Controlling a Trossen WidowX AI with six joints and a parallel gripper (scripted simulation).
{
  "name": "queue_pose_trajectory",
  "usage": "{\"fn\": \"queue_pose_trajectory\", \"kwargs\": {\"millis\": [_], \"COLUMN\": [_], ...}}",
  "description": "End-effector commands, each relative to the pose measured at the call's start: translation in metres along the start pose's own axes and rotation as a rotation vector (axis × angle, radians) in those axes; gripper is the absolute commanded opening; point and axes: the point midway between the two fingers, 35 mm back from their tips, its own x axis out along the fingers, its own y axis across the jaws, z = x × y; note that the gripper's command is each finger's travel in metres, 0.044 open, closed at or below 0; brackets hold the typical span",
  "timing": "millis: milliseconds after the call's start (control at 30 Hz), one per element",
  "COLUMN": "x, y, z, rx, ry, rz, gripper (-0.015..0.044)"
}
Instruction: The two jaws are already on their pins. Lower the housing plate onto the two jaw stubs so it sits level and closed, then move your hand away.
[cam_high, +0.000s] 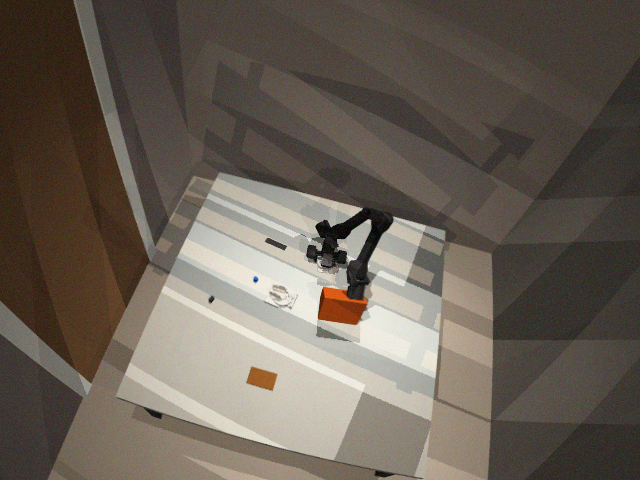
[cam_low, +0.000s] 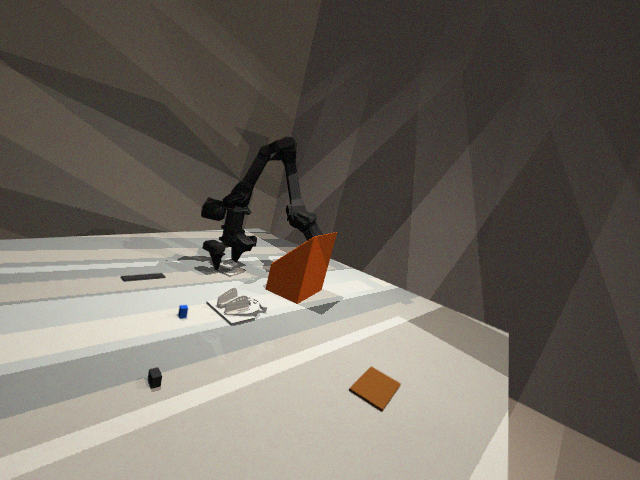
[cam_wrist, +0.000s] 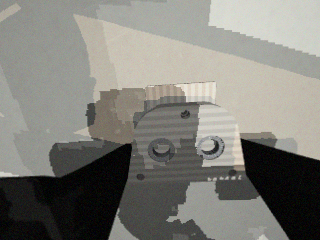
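The housing plate (cam_high: 327, 268) (cam_low: 235, 270) (cam_wrist: 186, 128) is pale, with a rounded edge and two ring-shaped holes, and lies low at the table surface. My gripper (cam_high: 326, 259) (cam_low: 226, 264) (cam_wrist: 181, 146) points down and is shut on it, one finger against each side, with the fingers wide apart. The light base (cam_high: 291, 302) (cam_low: 233, 318) lies apart from the plate, nearer the exterior camera. Two grey jaws (cam_high: 279, 295) (cam_low: 238, 304) stand on it. Their pins and stubs are too small to make out.
An orange block (cam_high: 341, 307) (cam_low: 294, 276) stands by the arm's base, beside the jaws. A dark strip (cam_high: 275, 243) (cam_low: 143, 277), a blue cube (cam_high: 255, 279) (cam_low: 183, 311), a black cube (cam_high: 210, 299) (cam_low: 155, 378) and a flat orange-brown square (cam_high: 262, 378) (cam_low: 375, 388) lie on the table.
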Motion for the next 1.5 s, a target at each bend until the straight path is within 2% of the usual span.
{"fn": "queue_pose_trajectory", "kwargs": {"millis": [0,833,1133,1467], "x": [0.000,-0.072,-0.073,-0.068], "y": [0.000,-0.001,-0.001,-0.023], "z": [0.000,0.001,0.001,0.016], "rx": [0.000,-0.004,-0.001,0.209], "ry": [0.000,-0.007,-0.008,-0.041], "rz": [0.000,-0.003,-0.003,-0.001], "gripper": [0.0351,0.0351,0.0351,0.0351]}}
